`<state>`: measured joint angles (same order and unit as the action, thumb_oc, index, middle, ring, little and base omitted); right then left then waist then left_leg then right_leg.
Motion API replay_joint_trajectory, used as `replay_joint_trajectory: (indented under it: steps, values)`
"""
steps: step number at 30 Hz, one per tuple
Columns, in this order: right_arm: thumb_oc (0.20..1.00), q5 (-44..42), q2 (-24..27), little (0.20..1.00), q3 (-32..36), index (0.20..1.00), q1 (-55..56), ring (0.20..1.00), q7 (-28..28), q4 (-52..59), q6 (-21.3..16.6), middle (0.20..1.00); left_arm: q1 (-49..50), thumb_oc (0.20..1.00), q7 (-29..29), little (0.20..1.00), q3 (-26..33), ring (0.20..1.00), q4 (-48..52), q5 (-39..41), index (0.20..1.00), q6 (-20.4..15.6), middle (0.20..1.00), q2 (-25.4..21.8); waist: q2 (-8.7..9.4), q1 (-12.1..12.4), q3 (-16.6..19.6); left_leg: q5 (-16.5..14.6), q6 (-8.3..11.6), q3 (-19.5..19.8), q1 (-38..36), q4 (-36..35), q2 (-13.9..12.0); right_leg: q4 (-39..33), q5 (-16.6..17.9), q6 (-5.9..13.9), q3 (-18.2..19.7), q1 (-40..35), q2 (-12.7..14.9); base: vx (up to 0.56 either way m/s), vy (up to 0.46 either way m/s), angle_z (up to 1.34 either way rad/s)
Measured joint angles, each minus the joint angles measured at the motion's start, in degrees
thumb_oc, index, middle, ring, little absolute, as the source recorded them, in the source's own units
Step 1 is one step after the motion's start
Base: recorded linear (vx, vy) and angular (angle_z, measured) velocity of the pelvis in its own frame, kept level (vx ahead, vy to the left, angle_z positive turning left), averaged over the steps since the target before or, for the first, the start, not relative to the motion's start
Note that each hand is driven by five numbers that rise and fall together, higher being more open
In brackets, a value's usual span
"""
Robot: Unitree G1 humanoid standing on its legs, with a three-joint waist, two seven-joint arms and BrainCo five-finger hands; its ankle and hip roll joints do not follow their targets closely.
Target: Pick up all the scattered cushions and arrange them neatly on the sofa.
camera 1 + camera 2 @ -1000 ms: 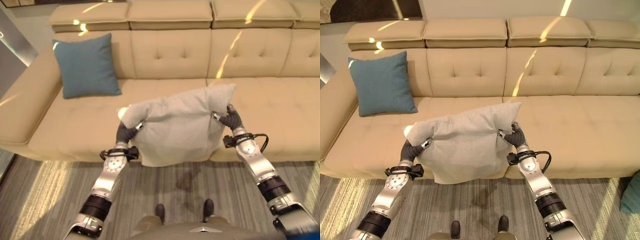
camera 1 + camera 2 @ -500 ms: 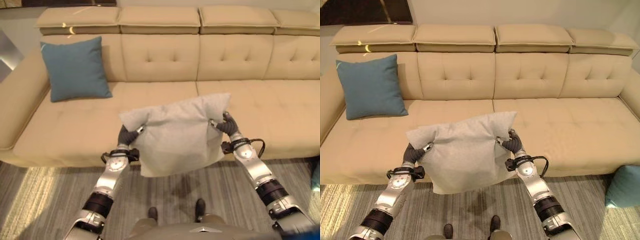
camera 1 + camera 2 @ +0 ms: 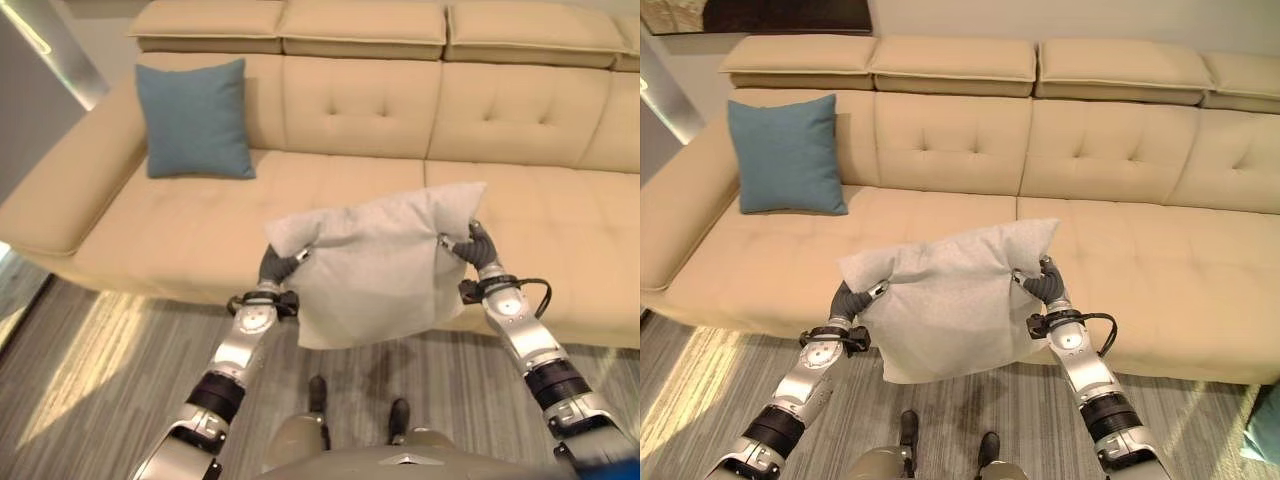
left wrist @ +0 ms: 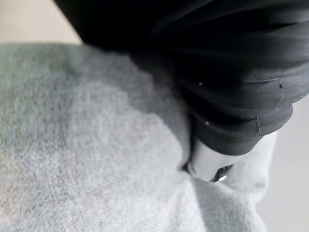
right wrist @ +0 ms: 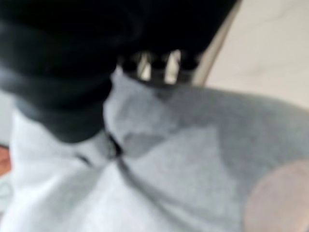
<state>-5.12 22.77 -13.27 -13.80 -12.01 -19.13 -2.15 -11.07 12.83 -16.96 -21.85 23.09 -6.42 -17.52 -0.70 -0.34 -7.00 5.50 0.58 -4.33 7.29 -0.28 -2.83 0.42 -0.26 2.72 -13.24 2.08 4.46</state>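
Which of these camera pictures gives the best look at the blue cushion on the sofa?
The right eye view: the blue cushion stands whole against the sofa backrest. The left eye view shows it too, nearer that picture's edge. Both wrist views show the grey cushion instead.

Both arms reach forward, level with each other. The left hand (image 3: 279, 268) and right hand (image 3: 477, 248) each pinch an opposite edge of the grey cushion (image 3: 380, 265), fingers apparently curled into its fabric.
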Motion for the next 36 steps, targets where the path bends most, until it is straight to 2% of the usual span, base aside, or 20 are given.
replay_joint_trajectory:
  steps: [5, 10, 13, 14, 17, 18, 19, 20, 21, 22, 25, 26, 28, 30, 31, 32, 33, 34, 35, 36]
  values:
    - [0.200, 0.35, -0.33, 0.200, -0.61, 0.200, 0.35, 0.200, 0.71, 0.31, 0.08, 0.200, 0.20, 0.200, -1.22, 0.200, 0.62, 0.200, 1.48, -0.06, 0.200, 0.96, 0.200, -1.88, 1.03, 0.45, -0.07, -1.87, -2.42, -3.10, -2.01, 0.18, 4.01, 7.18, -2.67, 2.88, 3.24, 2.80, 4.97, 0.08, 0.181, -0.21]
    - [0.200, 0.75, -2.68, 0.200, -1.96, 0.200, -0.17, 0.200, 1.90, 0.34, 0.06, 0.200, 0.20, 0.200, -1.15, 0.200, 3.79, 0.200, 2.58, -0.12, 0.200, 0.99, 0.200, -3.62, 2.03, 1.81, -0.91, -3.92, -3.87, -4.32, -4.79, -0.20, 4.54, 18.58, -6.00, 4.09, 4.57, 8.04, 6.02, 0.15, 0.101, -0.20]
    - [0.200, 0.75, -2.55, 0.200, -3.07, 0.200, -1.24, 0.200, 2.39, 0.35, 0.07, 0.200, 0.07, 0.200, -1.11, 0.200, 4.86, 0.200, 2.60, -0.12, 0.200, 0.95, 0.200, -4.54, 3.24, 1.37, -1.41, -4.82, -3.94, -4.44, -6.27, -1.57, 4.52, 16.21, -5.19, 4.18, 4.31, 11.82, 4.53, 0.20, 0.018, -0.03]
    - [0.200, 0.75, -2.27, 0.200, -2.94, 0.200, -1.37, 0.200, 2.33, 0.32, 0.07, 0.200, 0.16, 0.200, -1.16, 0.200, 4.54, 0.200, 2.58, -0.14, 0.200, 0.95, 0.200, -4.14, 3.74, 0.54, -1.42, -5.33, -3.56, -3.97, -6.73, -1.75, 4.94, 12.36, -1.20, 3.77, 4.23, 12.27, 3.86, 0.41, -0.013, -0.05]
    - [0.200, 0.73, -1.48, 0.200, -3.06, 0.200, -3.27, 0.200, 2.26, 0.27, 0.11, 0.200, -0.43, 0.200, -0.91, 0.200, 5.07, 0.200, 2.39, -0.12, 0.200, 0.94, 0.200, -2.99, 1.81, 0.12, -2.89, -6.30, -3.50, -1.41, -6.09, -1.40, 2.07, 13.41, 0.05, 4.20, 6.80, 16.32, -0.22, 0.37, -0.066, 0.03]
    - [0.200, 0.73, -1.18, 0.200, -2.89, 0.200, -3.03, 0.200, 2.16, 0.26, 0.36, 0.200, -0.62, 0.200, -0.96, 0.200, 4.49, 0.200, 2.39, -0.14, 0.200, 0.95, 0.200, -3.34, 2.42, -1.50, -2.67, -6.52, -2.29, 0.36, -6.37, -1.70, 2.02, 9.50, 1.19, 5.31, 7.78, 15.81, -0.45, 0.32, -0.081, 0.62]
    - [0.200, 0.73, -1.17, 0.200, -2.42, 0.200, -2.59, 0.200, 2.14, 0.27, 0.43, 0.200, -0.55, 0.200, -1.02, 0.200, 4.02, 0.200, 2.39, -0.14, 0.200, 0.96, 0.200, -3.51, 3.21, -2.28, -2.50, -6.54, -1.23, 1.41, -7.00, -1.68, 2.70, 6.87, 2.55, 4.72, 8.09, 14.61, 0.22, 0.34, -0.115, 0.78]
    - [0.200, 0.73, -0.20, 0.200, -1.43, 0.200, -1.83, 0.200, 1.99, 0.19, 0.50, 0.200, 0.08, 0.200, -1.05, 0.200, 3.40, 0.200, 2.52, -0.14, 0.200, 0.98, 0.200, -1.43, 1.91, -2.32, -2.48, -6.97, -0.68, 2.90, -8.38, -2.18, 1.40, 5.40, 4.05, 0.43, 6.87, 12.14, -0.86, 0.34, -0.141, 0.51]
    - [0.200, 0.73, 0.87, 0.200, -1.39, 0.200, -1.73, 0.200, 1.89, 0.16, 0.53, 0.200, 0.58, 0.200, -1.16, 0.200, 3.27, 0.200, 2.60, -0.14, 0.200, 0.98, 0.200, -0.16, 0.73, -2.21, -2.18, -6.95, -0.09, 3.52, -8.65, -2.27, 0.02, 5.19, 3.24, -0.47, 6.08, 11.42, -2.02, 0.24, -0.113, 0.32]
    - [0.200, 0.73, 1.51, 0.200, -1.29, 0.200, -1.77, 0.200, 1.87, 0.17, 0.53, 0.200, 0.57, 0.200, -1.25, 0.200, 3.26, 0.200, 2.60, -0.15, 0.200, 0.98, 0.200, 0.41, 0.60, -2.21, -2.16, -6.86, 0.64, 3.79, -8.58, -1.55, -0.52, 5.19, 3.04, -1.77, 4.74, 10.89, -2.52, 0.29, -0.173, 0.22]
    - [0.200, 0.74, 2.45, 0.200, 0.01, 0.200, -1.18, 0.200, 1.84, 0.21, 0.53, 0.200, -0.12, 0.200, -1.39, 0.200, 2.04, 0.200, 2.17, -0.13, 0.200, 1.02, 0.200, 1.46, 1.34, -3.79, -2.25, -6.30, 3.87, 5.01, -5.58, 5.77, -1.75, 5.41, 1.48, -3.76, 0.82, 8.42, -2.57, 0.20, -0.154, 0.58]
    - [0.200, 0.73, 2.61, 0.200, 0.27, 0.200, -1.17, 0.200, 1.67, 0.21, 0.55, 0.200, -0.17, 0.200, -1.47, 0.200, 1.45, 0.200, 2.17, -0.09, 0.200, 1.03, 0.200, 1.46, 1.93, -3.73, -2.24, -6.20, 3.92, 4.81, -3.91, 10.35, -1.31, 5.50, 0.76, -3.47, 0.89, 7.61, -2.41, 0.08, -0.060, 0.48]
    - [0.200, 0.72, 2.58, 0.200, 0.25, 0.200, -1.49, 0.200, 1.67, 0.24, 0.52, 0.200, -0.16, 0.200, -1.49, 0.200, 1.21, 0.200, 2.15, -0.05, 0.200, 1.03, 0.200, 1.14, 3.11, -3.03, -2.36, -6.58, 3.95, 4.49, -0.70, 20.02, -1.28, 4.66, -0.43, -4.61, 0.99, 5.08, -2.44, 0.08, -0.021, 0.09]
    - [0.200, 0.66, 2.52, 0.200, 0.31, 0.200, -1.46, 0.200, 1.55, 0.76, 0.48, 0.200, -0.32, 0.200, -1.51, 0.200, 1.29, 0.200, 2.27, 0.00, 0.200, 1.01, 0.200, 0.90, 3.75, -2.75, -2.02, -7.39, 3.91, 4.05, 2.22, 24.48, -2.03, 3.09, -1.53, -5.18, 0.43, 3.21, -3.04, 0.16, 0.030, 0.08]
    - [0.200, 0.57, 2.49, 0.200, 0.81, 0.200, -1.46, 0.200, 1.53, 1.09, 0.48, 0.200, -0.98, 0.200, -1.57, 0.200, 1.32, 0.200, 2.50, 0.00, 0.200, 0.99, 0.200, 0.77, 3.69, -2.63, -1.67, -7.84, 3.57, 2.41, 3.97, 22.65, -2.40, 1.82, -1.46, -5.09, 0.27, 2.92, -3.42, 0.17, 0.077, 0.13]
    - [0.200, 0.30, 2.49, 0.200, 1.09, 0.200, -1.44, 0.200, 1.53, 1.10, 0.50, 0.200, -1.43, 0.200, -1.59, 0.200, 1.28, 0.200, 2.50, -0.01, 0.200, 1.00, 0.200, 0.77, 4.64, -2.42, -2.13, -7.79, 3.61, 1.39, 4.00, 16.49, -2.20, 0.95, -0.96, -5.02, -0.04, 2.24, -3.60, 0.21, 0.155, 0.14]
    - [0.200, 0.26, 2.45, 0.200, 1.13, 0.200, -1.19, 0.200, 1.55, 1.10, 0.50, 0.200, -1.40, 0.200, -1.60, 0.200, 1.18, 0.200, 2.49, -0.02, 0.200, 1.04, 0.200, 0.76, 4.91, -2.45, -2.18, -7.27, 3.79, 1.72, 3.74, 10.75, -2.29, 0.18, -0.52, -5.61, -0.37, 1.45, -4.24, 0.21, 0.175, 0.10]
    - [0.200, 0.22, 1.52, 0.200, 1.08, 0.200, -1.21, 0.200, 1.14, 0.81, 0.50, 0.200, -1.66, 0.200, -1.76, 0.200, 0.92, 0.200, 2.48, -0.05, 0.200, 1.09, 0.200, 0.69, 4.90, -1.86, -2.12, -6.51, 4.79, 2.31, 5.82, 5.38, -1.32, -1.86, -1.02, -5.00, 0.44, 0.26, -5.39, 0.29, 0.263, -0.06]
    - [0.200, 0.23, 1.33, 0.200, 1.40, 0.200, -1.99, 0.200, 0.83, -0.26, 0.50, 0.200, -1.69, 0.200, -1.74, 0.200, 0.91, 0.200, 1.89, -0.03, 0.200, 1.09, 0.200, 0.64, 4.93, -1.18, -2.24, -4.65, 4.43, 4.09, 7.78, -0.02, -0.08, -2.47, -1.04, -4.80, 0.51, -0.34, -5.79, 0.26, 0.242, -0.20]
    - [0.200, 0.24, 0.51, 0.200, 1.32, 0.200, -1.63, 0.200, 0.78, -0.87, 0.53, 0.200, -1.54, 0.200, -1.75, 0.200, 0.86, 0.200, 1.13, -0.02, 0.200, 1.16, 0.200, 0.44, 4.95, -0.68, -2.23, -4.13, 3.97, 3.68, 7.26, -0.39, -0.16, -2.93, -1.24, -4.49, 0.89, -1.64, -6.14, 0.33, 0.357, -0.34]
